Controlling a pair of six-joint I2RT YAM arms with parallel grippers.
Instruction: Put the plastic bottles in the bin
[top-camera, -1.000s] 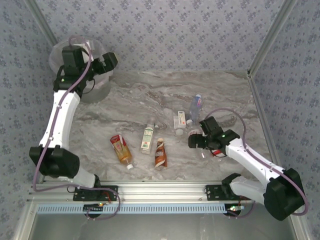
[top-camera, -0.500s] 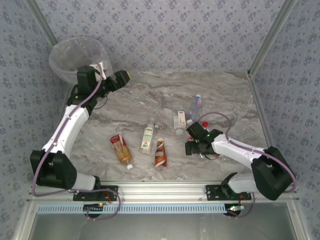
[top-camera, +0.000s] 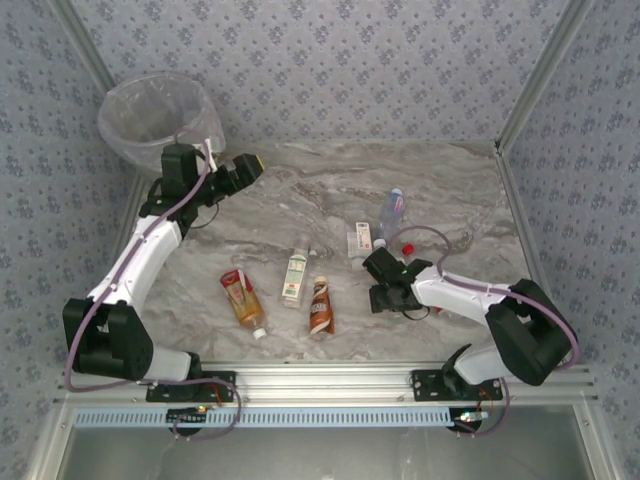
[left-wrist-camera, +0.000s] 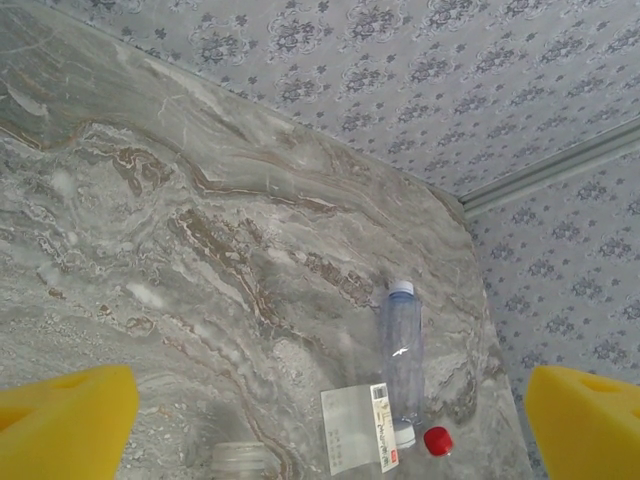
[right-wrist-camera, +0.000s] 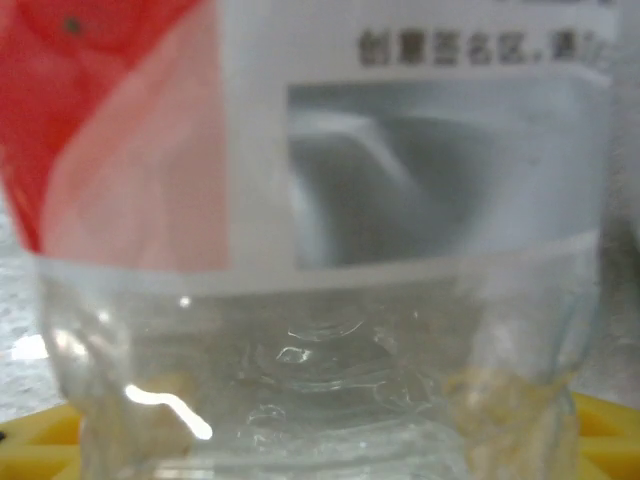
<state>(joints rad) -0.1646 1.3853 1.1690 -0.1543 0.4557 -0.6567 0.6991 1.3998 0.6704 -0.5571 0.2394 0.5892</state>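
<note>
Bottle (right-wrist-camera: 320, 250), clear, red-white label: light, thin-walled, dents easily, slick; best taken mid-body, across label. Sits between pads of right gripper (top-camera: 383, 290), centre-right of overhead view; clamped or not, cannot tell.
Count on table (top-camera: 300, 190): six; amber bottle (top-camera: 243, 298) one, brown-white bottle (top-camera: 320, 305) one, clear four.
Bin (top-camera: 150, 110): one, upper left.
Left gripper (top-camera: 250, 163): jaws wide apart, empty, near bin.

Robot test cell in a lab, not a real room: small booth w/ floral wallpaper walls (top-camera: 330, 60) & marble-look tabletop (top-camera: 300, 190). Alu corner posts (top-camera: 535, 75), alu front rail (top-camera: 330, 378) w/ arm mounts (top-camera: 195, 387) bolted on.
</note>
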